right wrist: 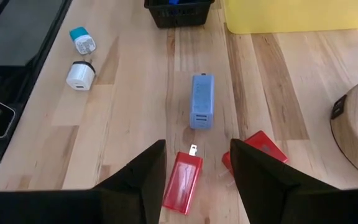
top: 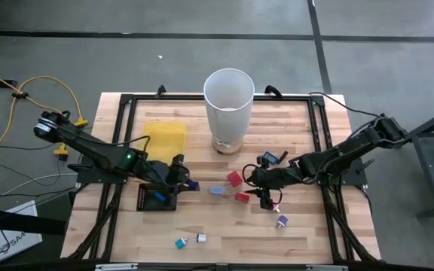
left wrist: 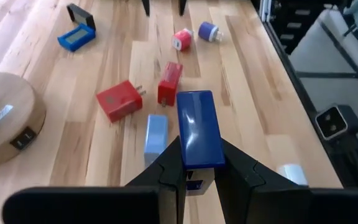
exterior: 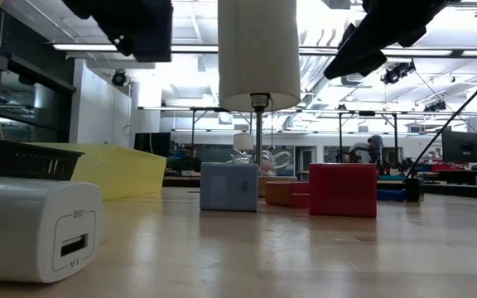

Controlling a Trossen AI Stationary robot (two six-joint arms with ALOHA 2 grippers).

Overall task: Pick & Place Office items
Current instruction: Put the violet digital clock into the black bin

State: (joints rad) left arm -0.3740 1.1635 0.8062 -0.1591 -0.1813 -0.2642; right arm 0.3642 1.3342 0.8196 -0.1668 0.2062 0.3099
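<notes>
Left arm carrying a charger, right arm lining up on another.

The left gripper [left wrist: 197,171] clamps a dark blue rectangular plastic charger block [left wrist: 199,127] near the black mesh tray [top: 157,199], likely its drop point. The right gripper [right wrist: 194,171] hovers part-open over the slim red plastic charger [right wrist: 182,180]; next, descend and close.

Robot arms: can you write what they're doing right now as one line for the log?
left gripper: shut on blue charger, near black tray | right gripper: open above slim red charger | white lamp: upright
</notes>
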